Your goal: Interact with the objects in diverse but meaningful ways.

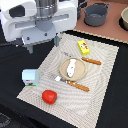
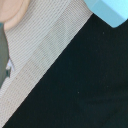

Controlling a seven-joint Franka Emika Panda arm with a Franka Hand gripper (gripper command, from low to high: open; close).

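Exterior view shows the arm's jaws (image 1: 31, 49), wide open, hovering above the white carton (image 1: 30, 76) and red tomato (image 1: 49, 96), seemingly between grasps, so descending onto one likely follows.

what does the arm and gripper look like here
In the exterior view the arm has a bulky white shell with a ribbed silver-grey metal cylinder on top and dark joints. The gripper itself is visible beneath this housing; no cables or markings are legible.

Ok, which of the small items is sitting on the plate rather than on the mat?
The white item. It lies on the round plate mid-mat, while the yellow packet, red tomato and white carton rest on the placemat itself.
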